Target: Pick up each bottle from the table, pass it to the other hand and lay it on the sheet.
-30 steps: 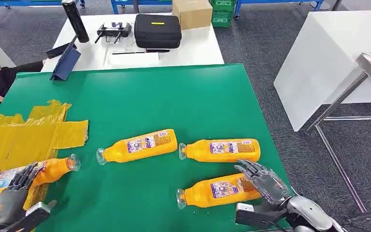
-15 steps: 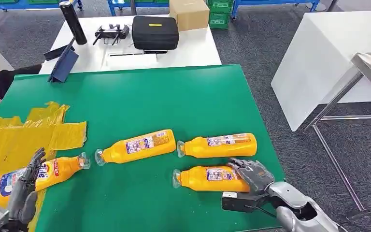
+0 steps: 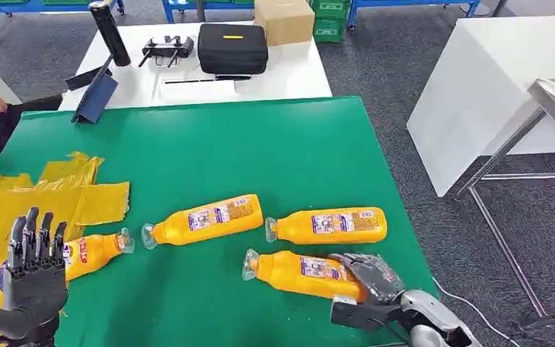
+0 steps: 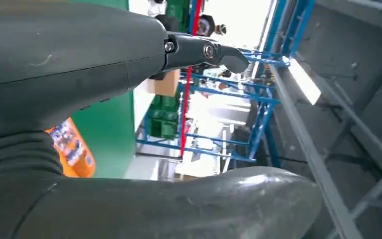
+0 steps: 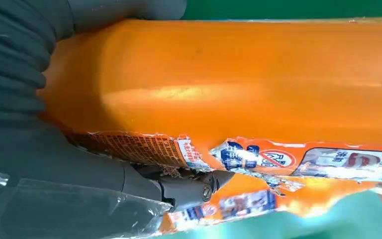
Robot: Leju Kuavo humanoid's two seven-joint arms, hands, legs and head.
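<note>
Four orange bottles lie on the green table (image 3: pixel 260 152). One bottle (image 3: pixel 90 253) rests with its base on the yellow sheet (image 3: pixel 14 210) and its cap toward the table's middle. My left hand (image 3: pixel 32 271) is raised just in front of it, fingers straight and apart, holding nothing. Two bottles (image 3: pixel 206 219) (image 3: pixel 329 225) lie side by side mid-table. The nearest bottle (image 3: pixel 300 271) is gripped at its base end by my right hand (image 3: pixel 372 278). In the right wrist view the fingers (image 5: pixel 189 186) wrap the bottle (image 5: pixel 258 89).
A white table behind holds a black case (image 3: pixel 233 47), a cardboard box (image 3: pixel 283 19), a black cylinder (image 3: pixel 110 32) and a blue stand (image 3: pixel 94 94). A person's sleeve (image 3: pixel 0 119) lies at the left edge. Another white table (image 3: pixel 491 87) and a metal frame (image 3: pixel 520 144) stand to the right.
My left hand has let go of the bottle on the sheet and lifted with fingers straight. My right hand has closed round the nearest bottle, which has slid and turned leftward.
</note>
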